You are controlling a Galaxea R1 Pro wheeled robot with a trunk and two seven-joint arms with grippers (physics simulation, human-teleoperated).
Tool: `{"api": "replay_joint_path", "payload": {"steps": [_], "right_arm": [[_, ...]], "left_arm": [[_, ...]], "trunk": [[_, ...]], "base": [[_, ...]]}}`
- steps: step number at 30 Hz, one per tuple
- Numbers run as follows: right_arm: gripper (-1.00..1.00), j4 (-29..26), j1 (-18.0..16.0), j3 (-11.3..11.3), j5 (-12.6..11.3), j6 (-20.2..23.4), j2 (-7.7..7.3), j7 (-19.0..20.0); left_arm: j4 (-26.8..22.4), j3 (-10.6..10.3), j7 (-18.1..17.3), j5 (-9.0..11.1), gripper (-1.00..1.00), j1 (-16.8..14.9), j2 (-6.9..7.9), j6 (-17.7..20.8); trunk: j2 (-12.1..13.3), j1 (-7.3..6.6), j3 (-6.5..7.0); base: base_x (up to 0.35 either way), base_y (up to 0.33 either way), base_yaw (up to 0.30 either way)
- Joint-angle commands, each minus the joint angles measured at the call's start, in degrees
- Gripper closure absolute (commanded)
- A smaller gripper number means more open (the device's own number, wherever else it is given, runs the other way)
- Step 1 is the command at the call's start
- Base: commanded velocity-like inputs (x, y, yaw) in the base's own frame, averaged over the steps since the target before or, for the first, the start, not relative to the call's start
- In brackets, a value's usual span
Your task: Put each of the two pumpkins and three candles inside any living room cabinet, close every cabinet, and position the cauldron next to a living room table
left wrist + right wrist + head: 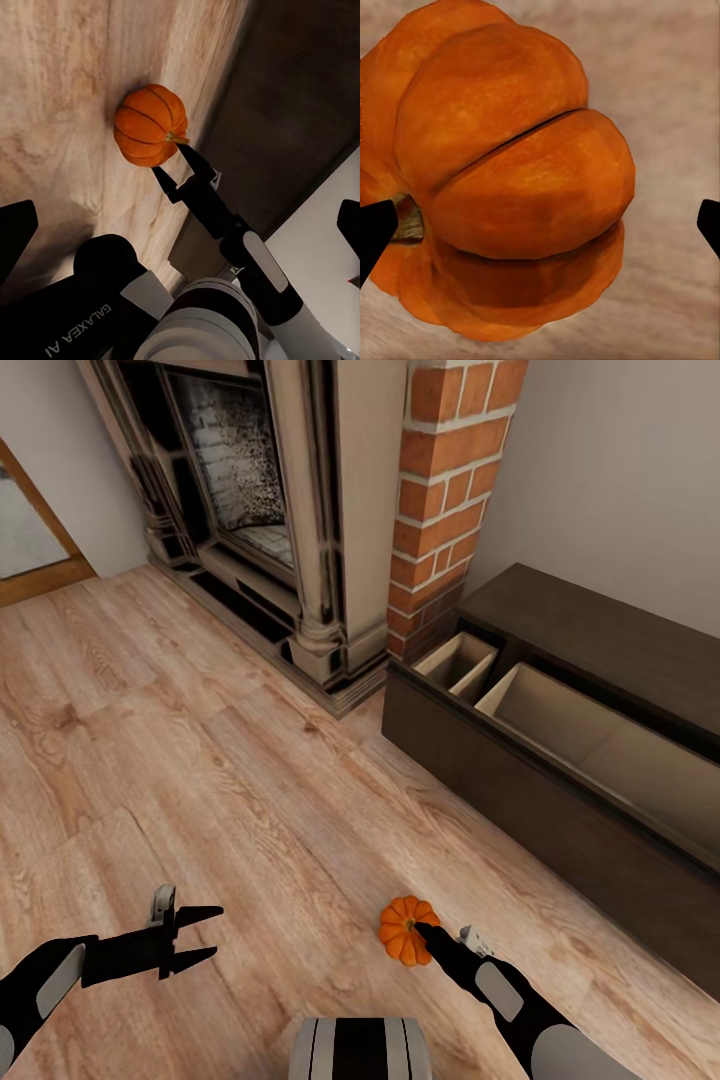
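A small ribbed orange pumpkin (403,929) lies on the wood floor in front of me. My right gripper (420,932) is open, and its dark fingers (196,163) straddle the pumpkin (148,124) from its stem side. In the right wrist view the pumpkin (510,180) sits between the spread fingertips (373,234). My left gripper (212,934) hangs open and empty over bare floor to the left. The dark brown cabinet (520,800) stands at the right with a drawer pulled open, showing its pale interior (565,725). Candles and cauldron are out of view.
A stone fireplace (250,510) and a red brick column (450,490) stand at the back, beside the cabinet's left end. A doorway (30,530) opens at the far left. Wood floor (200,760) stretches between me and the fireplace.
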Motion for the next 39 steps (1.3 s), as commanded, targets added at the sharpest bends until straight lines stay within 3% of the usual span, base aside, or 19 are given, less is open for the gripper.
{"api": "replay_joint_path", "payload": {"steps": [1,8,29,30,39], "right_arm": [[-1.00,0.0,0.0,0.0,0.0,0.0,0.00,0.0],[-1.00,0.0,0.0,0.0,0.0,0.0,0.00,0.0],[-1.00,0.0,0.0,0.0,0.0,0.0,0.00,0.0],[1.00,0.0,0.0,0.0,0.0,0.0,0.00,0.0],[1.00,0.0,0.0,0.2,0.0,0.1,0.00,0.0]], "left_arm": [[0.0,0.0,0.0,0.0,-1.00,0.0,0.00,0.0],[0.0,0.0,0.0,0.0,-1.00,0.0,0.00,0.0],[0.0,0.1,0.0,0.1,-1.00,0.0,0.01,0.0],[0.0,0.1,0.0,0.1,-1.00,0.0,0.00,0.0],[0.0,0.0,0.0,0.1,-1.00,0.0,0.00,0.0]], "trunk": [[0.0,0.00,0.00],[-0.1,0.10,-0.89],[-0.1,0.10,-0.89],[-0.1,0.10,-0.89],[-0.1,0.10,-0.89]], "base": [[0.002,0.030,0.000],[0.000,0.007,0.000],[0.016,0.026,0.000],[0.000,0.000,0.000],[0.000,0.000,0.000]]}}
